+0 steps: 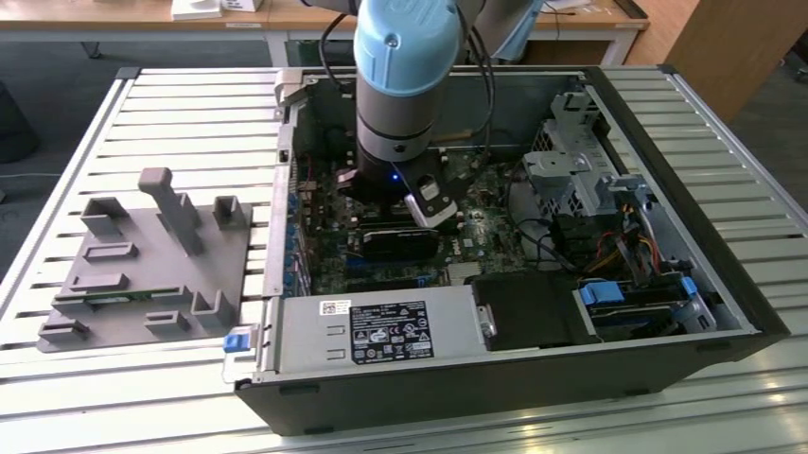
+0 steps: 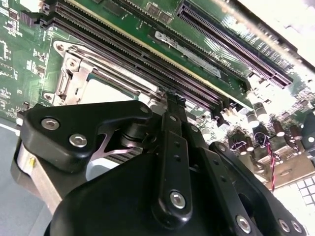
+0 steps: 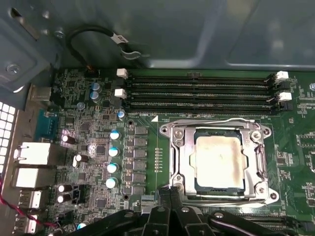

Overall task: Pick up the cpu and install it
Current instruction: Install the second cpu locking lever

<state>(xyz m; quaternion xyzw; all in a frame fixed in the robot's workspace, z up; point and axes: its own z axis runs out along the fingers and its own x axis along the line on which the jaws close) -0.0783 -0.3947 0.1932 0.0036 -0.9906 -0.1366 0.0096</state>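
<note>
The small flat square cpu (image 3: 219,162) with its pale silvery metal top lies seated inside the silver metal socket frame (image 3: 173,162) on the green motherboard (image 3: 142,142), and the black end effector (image 3: 170,216) hangs at its six o'clock edge, its fingers together with nothing between them. The risk, as I judge it, is a skewed chip: any sideways drag could bend contacts beneath. The open black computer case (image 1: 707,284) on the slatted metal tabletop (image 1: 189,113) holds the board; the grey plastic fixture tray (image 1: 139,274) at its nine o'clock carries upright pegs.
</note>
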